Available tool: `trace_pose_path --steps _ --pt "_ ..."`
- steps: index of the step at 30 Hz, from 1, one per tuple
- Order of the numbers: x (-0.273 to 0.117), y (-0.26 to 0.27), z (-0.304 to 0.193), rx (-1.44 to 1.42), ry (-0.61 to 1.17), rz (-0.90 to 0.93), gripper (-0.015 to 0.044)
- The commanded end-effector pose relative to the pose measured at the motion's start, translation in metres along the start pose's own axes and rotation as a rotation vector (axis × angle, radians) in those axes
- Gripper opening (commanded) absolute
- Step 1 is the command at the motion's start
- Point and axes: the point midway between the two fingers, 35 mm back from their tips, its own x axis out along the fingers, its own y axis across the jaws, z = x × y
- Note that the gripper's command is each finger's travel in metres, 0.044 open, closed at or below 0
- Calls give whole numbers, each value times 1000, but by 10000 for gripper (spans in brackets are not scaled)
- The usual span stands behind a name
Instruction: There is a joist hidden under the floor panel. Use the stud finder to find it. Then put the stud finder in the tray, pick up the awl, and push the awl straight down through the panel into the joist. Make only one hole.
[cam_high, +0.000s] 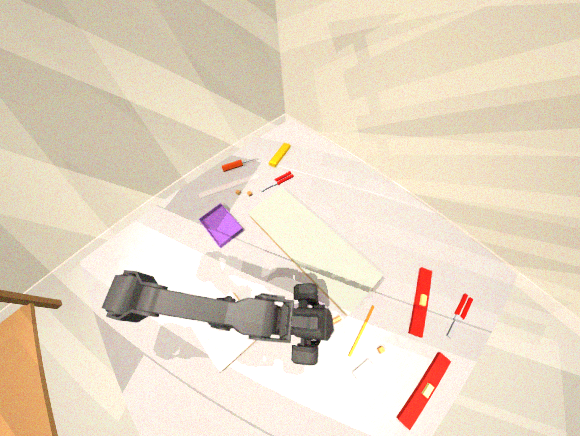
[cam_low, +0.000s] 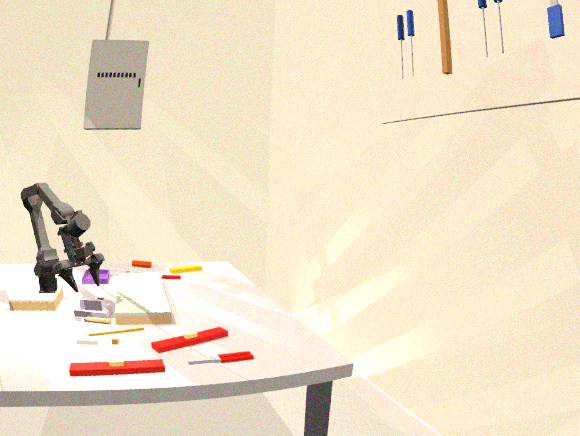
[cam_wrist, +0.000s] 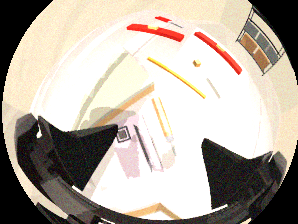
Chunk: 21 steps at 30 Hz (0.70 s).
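Observation:
My gripper (cam_high: 312, 322) (cam_low: 88, 288) (cam_wrist: 160, 134) is open and empty, pointing down above the stud finder and awl. The pale grey-violet stud finder (cam_low: 92, 307) (cam_wrist: 128, 159) with a small dark square lies beside the panel's near edge, below the fingers; the arm hides it in the top view. The awl (cam_high: 337, 319) (cam_low: 98, 320) (cam_wrist: 162, 117), with a light wooden handle, lies just beside it. The pale green floor panel (cam_high: 310, 240) (cam_low: 145, 317) (cam_wrist: 111, 90) lies flat on the table; no hole is visible. The purple tray (cam_high: 227, 220) (cam_low: 96, 279) is empty, past the panel's far end.
An orange pencil (cam_high: 361, 331) (cam_low: 116, 331) (cam_wrist: 176, 76) and a small wooden cube (cam_high: 381, 349) (cam_wrist: 197, 63) lie beyond the awl. Two red levels (cam_high: 419, 315) (cam_high: 417, 402) lie farther out. A yellow block (cam_high: 279, 155) and an orange-handled tool (cam_high: 232, 165) lie behind the tray.

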Motion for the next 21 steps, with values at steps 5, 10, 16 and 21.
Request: trace_pose_path --steps 5,10,16,21 --pt "11 30 -31 -492 219 200 440" --pt "11 30 -31 -492 219 200 440" --pt "11 31 -31 -492 219 200 440" --pt "12 35 -28 -492 219 200 440"
